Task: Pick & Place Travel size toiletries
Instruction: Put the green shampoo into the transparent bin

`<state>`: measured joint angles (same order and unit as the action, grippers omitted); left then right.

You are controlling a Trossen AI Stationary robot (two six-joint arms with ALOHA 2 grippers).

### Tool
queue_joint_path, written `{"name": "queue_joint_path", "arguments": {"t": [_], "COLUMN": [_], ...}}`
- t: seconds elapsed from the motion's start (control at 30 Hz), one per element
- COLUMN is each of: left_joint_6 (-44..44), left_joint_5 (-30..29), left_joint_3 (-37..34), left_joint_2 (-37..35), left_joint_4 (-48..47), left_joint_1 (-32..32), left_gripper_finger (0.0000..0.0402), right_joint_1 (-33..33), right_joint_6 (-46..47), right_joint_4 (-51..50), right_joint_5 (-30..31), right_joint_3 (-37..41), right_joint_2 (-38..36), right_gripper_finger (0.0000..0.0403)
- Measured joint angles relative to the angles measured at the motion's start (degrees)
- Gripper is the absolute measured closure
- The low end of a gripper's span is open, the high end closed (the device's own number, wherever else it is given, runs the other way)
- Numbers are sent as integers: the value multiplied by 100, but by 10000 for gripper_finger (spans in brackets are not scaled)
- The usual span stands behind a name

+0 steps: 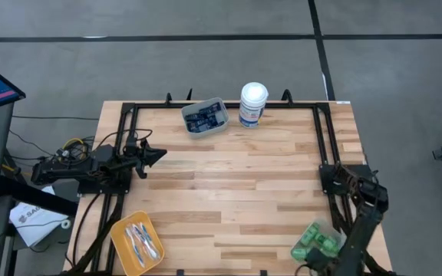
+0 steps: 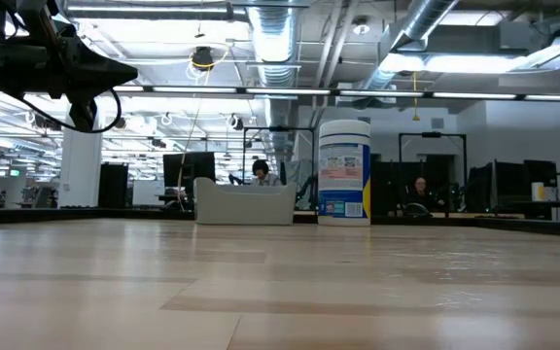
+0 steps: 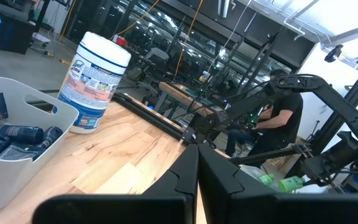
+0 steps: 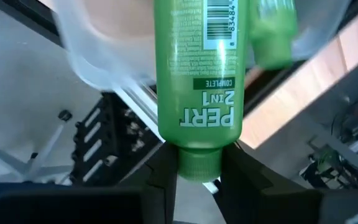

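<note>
At the table's near right corner my right gripper [image 1: 315, 256] hangs over a clear bin [image 1: 313, 230] of green bottles [image 1: 318, 242], shut on one green bottle [image 4: 196, 68] marked PERT 2in1. Another green bottle [image 4: 272, 34] lies in the clear bin [image 4: 89, 56] behind it. Navy tubes [image 1: 205, 117] fill a grey bin [image 1: 222, 125] at the far edge, and toothbrushes [image 1: 140, 241] lie in an orange bin [image 1: 120, 230] at the near left. My left gripper [image 1: 156, 156] waits shut above the table's left side. My right gripper pinches the green bottle's cap [image 4: 199, 163] between its two fingers [image 4: 164, 169], one on either side. The fingers slant downward, and the bottle sticks straight out ahead of them, in line with them, over the clear bin. Whether its far end touches anything is out of frame.
A tall white blue-labelled canister [image 1: 253, 104] stands at the far edge beside the grey bin. Black frame rails [image 1: 324, 138] run along the table's left, right and far sides. The bare wooden middle [image 1: 236, 184] lies between the bins.
</note>
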<state>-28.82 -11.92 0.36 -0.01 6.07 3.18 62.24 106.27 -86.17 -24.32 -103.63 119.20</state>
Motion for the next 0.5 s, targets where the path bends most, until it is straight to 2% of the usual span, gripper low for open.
{"name": "queue_joint_path", "arguments": {"t": [0.13,0.3,0.5], "left_joint_6": [0,0,0], "left_joint_5": [1,2,1], "left_joint_3": [-1,-2,0], "left_joint_2": [0,0,0], "left_joint_4": [0,0,0], "left_joint_1": [-2,-2,-1], "left_gripper_finger": [400,400,400], "right_joint_1": [92,-143,-297], "right_joint_6": [120,-364,-787], "right_joint_4": [-94,-96,619], "right_joint_5": [21,518,361], "right_joint_3": [0,4,525], "right_joint_2": [0,0,11], "right_gripper_finger": [320,320,320]}}
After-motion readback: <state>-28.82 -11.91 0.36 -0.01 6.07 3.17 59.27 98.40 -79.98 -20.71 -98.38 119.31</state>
